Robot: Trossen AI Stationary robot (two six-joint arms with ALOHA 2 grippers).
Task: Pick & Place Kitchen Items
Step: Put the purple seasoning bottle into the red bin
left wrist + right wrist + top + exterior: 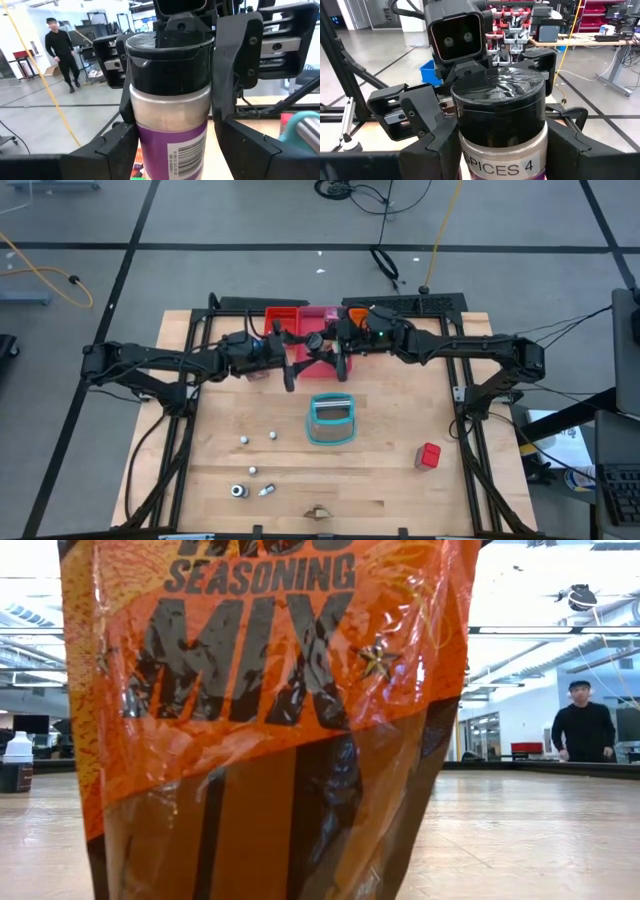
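Both end effectors meet at the spice jar [167, 100] — right [497, 150] gripping it, left [170, 150] spread open.

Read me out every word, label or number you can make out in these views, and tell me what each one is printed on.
"SEASONING MIX": on the orange packet filling the low view; the line above it is cut off.
"SPICES 4": on the white label of the spice jar with the black lid, right wrist view.
Barcode with digits on the same jar's purple label, left wrist view: too small to read.

spice jar [499, 125]: glossy black plastic lid (film-wrapped) | table [390, 470]: pale wood
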